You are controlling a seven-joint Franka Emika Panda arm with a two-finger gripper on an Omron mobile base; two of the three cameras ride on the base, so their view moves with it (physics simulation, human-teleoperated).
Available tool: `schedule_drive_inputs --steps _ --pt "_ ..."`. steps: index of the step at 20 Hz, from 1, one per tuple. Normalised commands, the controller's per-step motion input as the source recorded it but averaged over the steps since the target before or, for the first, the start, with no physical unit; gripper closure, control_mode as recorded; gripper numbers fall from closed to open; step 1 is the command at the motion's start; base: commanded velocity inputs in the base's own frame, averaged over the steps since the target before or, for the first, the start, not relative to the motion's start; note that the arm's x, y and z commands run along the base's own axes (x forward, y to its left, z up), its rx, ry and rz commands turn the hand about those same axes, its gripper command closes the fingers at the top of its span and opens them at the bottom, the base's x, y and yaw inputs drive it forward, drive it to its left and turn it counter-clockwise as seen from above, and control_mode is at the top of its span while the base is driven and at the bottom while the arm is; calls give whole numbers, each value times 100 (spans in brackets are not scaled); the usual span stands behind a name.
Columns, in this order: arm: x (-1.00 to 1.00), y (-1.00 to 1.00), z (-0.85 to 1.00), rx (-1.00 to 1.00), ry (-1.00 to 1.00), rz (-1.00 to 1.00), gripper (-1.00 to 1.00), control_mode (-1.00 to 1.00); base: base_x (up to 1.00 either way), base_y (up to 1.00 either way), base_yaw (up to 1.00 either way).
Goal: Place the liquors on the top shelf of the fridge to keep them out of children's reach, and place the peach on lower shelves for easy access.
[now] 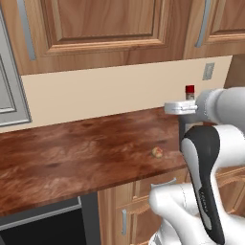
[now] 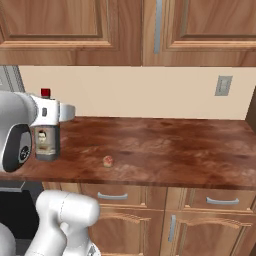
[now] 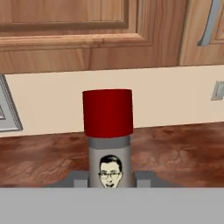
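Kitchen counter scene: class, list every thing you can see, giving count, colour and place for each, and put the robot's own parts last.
liquor bottle: one, grey, red cap, pale face label; upright between the fingers, near the counter's end by the arm.
peach: one, orange-pink; lying loose on the counter, apart from the bottle.
counter: one, dark brown wood grain.
upper cabinets: brown wood, grey bar handles, above the cream wall.
wall outlet: one, grey, on the wall.
lower drawers: brown wood, grey handles.
gripper: one, shut on the bottle.
arm: one, white, dark joints.

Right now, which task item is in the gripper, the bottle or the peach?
The red-capped bottle, clamped in the gripper. The peach lies free on the counter.
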Motion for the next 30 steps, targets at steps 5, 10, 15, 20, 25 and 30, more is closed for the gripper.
schedule_drive_inputs --steps 5,10,15,20,25,30 --pt "-1 0 13 -6 6 -9 100 100 -13 -3 -5" --pt "0 0 0 0 0 0 100 100 -50 -72 -24" --pt "0 0 0 0 0 0 100 100 -17 -99 -51" --pt "0 0 0 0 0 0 100 100 3 -88 -65" --pt "0 0 0 0 0 0 100 100 5 -100 -61" --pt "0 0 0 0 0 0 100 100 0 -100 -57"
